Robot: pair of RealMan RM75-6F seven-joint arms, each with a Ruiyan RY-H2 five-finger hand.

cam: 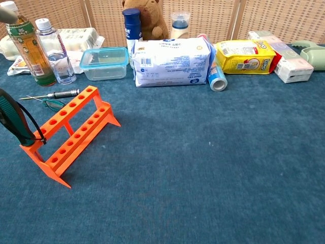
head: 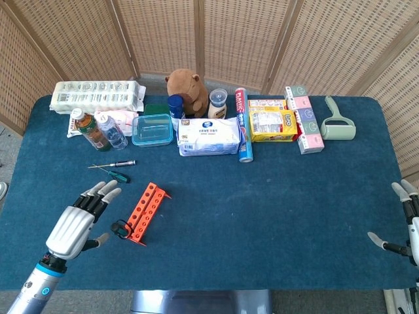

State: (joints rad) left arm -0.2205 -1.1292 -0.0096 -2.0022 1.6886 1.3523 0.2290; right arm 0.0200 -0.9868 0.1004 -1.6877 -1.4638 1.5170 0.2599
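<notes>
An orange rack (head: pixel 145 212) with rows of holes lies left of centre on the blue table. In the chest view the rack (cam: pixel 68 134) stands at the left. A green-handled tool (cam: pixel 12 121) with a black cord loop leans steeply over its near end, tip down at the rack. My left hand (head: pixel 73 226) is just left of the rack. Its thumb points toward the tool (head: pixel 118 229) but stops short of it, while the other fingers are spread. My right hand (head: pixel 410 219) hovers at the table's right edge with its fingers apart, holding nothing.
Two small screwdrivers (head: pixel 112 164) lie behind the rack. Along the back stand bottles (head: pixel 91 129), a clear lidded box (head: pixel 152 129), a wipes pack (head: pixel 209 136), a plush toy (head: pixel 186 88), a yellow pack (head: pixel 272 124) and a lint roller (head: pixel 337 124).
</notes>
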